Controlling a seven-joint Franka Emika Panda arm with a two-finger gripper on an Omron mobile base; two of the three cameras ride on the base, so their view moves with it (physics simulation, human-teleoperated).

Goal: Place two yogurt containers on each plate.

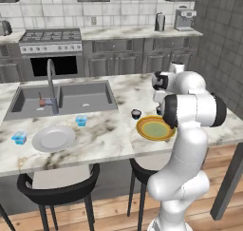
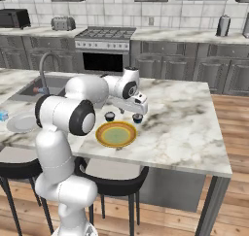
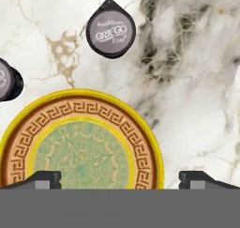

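The orange-yellow plate [image 3: 82, 142] [image 2: 115, 134] [image 1: 155, 128] with a greenish centre lies bare on the marble island. Two dark yogurt containers stand on the counter just beyond it: one [image 3: 111, 34] [image 2: 138, 117] with a pale lid, the other [image 3: 7, 79] [image 2: 110, 116] [image 1: 136, 114] to its left. My gripper [image 3: 122, 180] [image 2: 130, 111] hovers open and empty above the plate's far rim, looking straight down. The grey-white plate [image 1: 53, 139] [image 2: 22, 123] sits bare further left by the sink. Two light blue yogurt containers [image 1: 81, 121] [image 1: 19, 138] stand on the counter beside it.
A sink [image 1: 61, 99] with a tall faucet [image 1: 51, 85] is set into the island behind the grey-white plate. Black stools [image 1: 57, 187] stand along the near edge. Bare marble [image 2: 180, 123] stretches to the right of the orange-yellow plate.
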